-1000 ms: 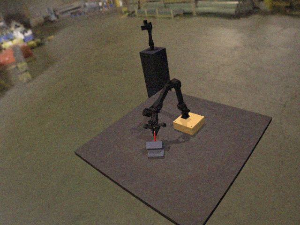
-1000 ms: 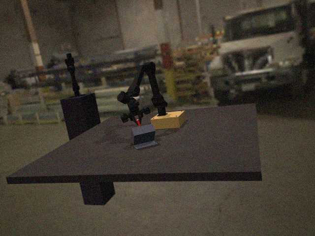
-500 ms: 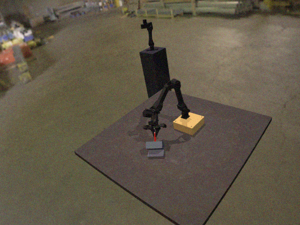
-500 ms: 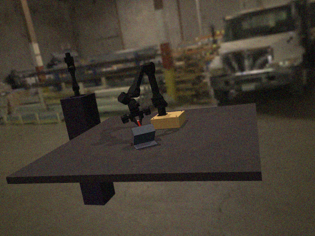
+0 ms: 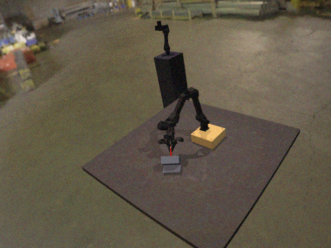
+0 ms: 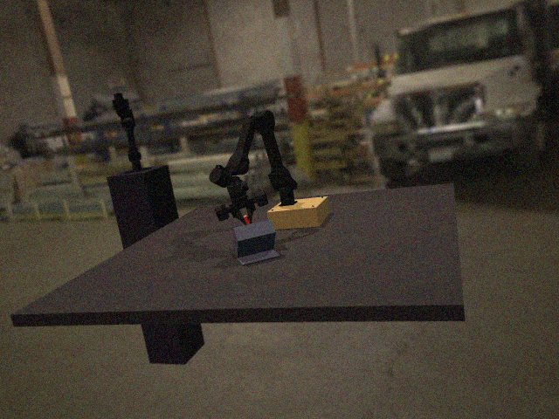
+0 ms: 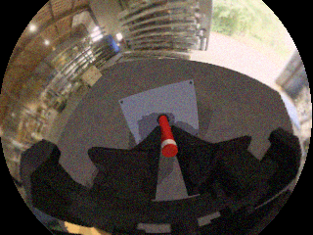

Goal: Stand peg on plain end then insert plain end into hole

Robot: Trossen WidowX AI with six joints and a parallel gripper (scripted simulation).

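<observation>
The red peg (image 5: 170, 151) (image 6: 246, 219) (image 7: 166, 133) is held between the fingertips, with its white-banded end toward the wrist camera. My gripper (image 5: 170, 149) (image 6: 244, 220) (image 7: 164, 128) is shut on the peg, just behind and above the sloped panel. The grey-blue panel (image 5: 169, 160) (image 6: 255, 230) (image 7: 181, 100) stands on the table. In the wrist view the peg's plain end meets the dark hole (image 7: 163, 117) in the panel's face. How deep the plain end sits in the hole cannot be told.
A yellow-tan block (image 5: 204, 140) (image 6: 293, 219) carries the arm's base behind the panel, to the right in the top and exterior views. A dark pedestal (image 5: 170, 77) (image 6: 144, 202) with a second, smaller arm stands beyond the table's edge (image 5: 138, 211) (image 6: 315, 314).
</observation>
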